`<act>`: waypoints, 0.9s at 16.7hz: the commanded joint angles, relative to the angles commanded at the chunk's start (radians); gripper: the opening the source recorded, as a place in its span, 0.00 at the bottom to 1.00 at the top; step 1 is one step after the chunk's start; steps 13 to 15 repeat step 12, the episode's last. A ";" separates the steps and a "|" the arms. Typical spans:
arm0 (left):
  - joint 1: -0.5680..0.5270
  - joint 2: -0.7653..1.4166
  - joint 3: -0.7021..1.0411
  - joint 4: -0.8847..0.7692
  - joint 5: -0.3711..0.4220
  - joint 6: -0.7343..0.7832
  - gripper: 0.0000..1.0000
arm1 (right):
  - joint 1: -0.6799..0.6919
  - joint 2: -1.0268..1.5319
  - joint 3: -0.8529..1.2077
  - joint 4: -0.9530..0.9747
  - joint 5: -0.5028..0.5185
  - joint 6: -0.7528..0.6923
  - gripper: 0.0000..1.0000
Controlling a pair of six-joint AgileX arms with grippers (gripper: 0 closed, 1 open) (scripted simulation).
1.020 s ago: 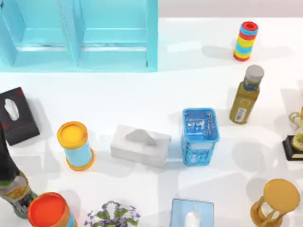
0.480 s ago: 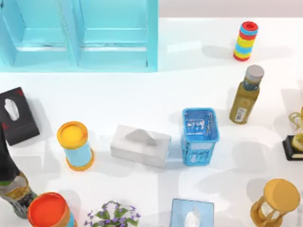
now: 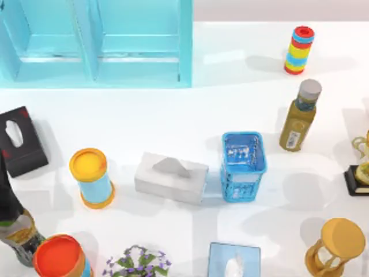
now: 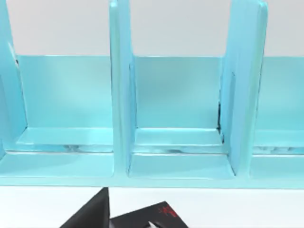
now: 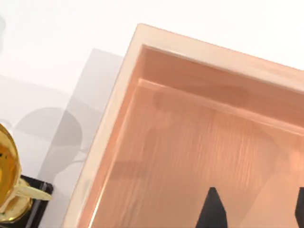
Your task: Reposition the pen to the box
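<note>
Over the last second nothing on the white worktop (image 3: 173, 115) has shifted; every object stands where it stood. By my reading the task is either just finished or not yet begun. The right tool (image 5: 256, 213) hangs over the pale wooden box (image 5: 199, 142), its black fingertips (image 5: 212, 211) spread apart with only bare box floor between them, so it is released and carries nothing. I cannot tell where the pen is. A gold trophy (image 5: 9, 185) stands just beside the box.

In the top view, along the lower edge sit an hourglass (image 3: 340, 245), a blue tissue pack (image 3: 233, 262), flowers (image 3: 137, 262) and an orange-lidded can (image 3: 60, 257). In mid-frame are a blue basket (image 3: 243, 166), a white tissue box (image 3: 170, 177), a yellow-lidded can (image 3: 90, 176) and a black tissue box (image 3: 20, 141). Farther up are an olive bottle (image 3: 298, 118) and a striped stack (image 3: 298, 50). At the upper left is a turquoise shelf (image 3: 98, 52), which my parked left arm faces. A pale wall (image 3: 277, 8) lies beyond.
</note>
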 joint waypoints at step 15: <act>0.000 0.000 0.000 0.000 0.000 0.000 1.00 | 0.000 0.000 0.000 0.000 0.000 0.000 1.00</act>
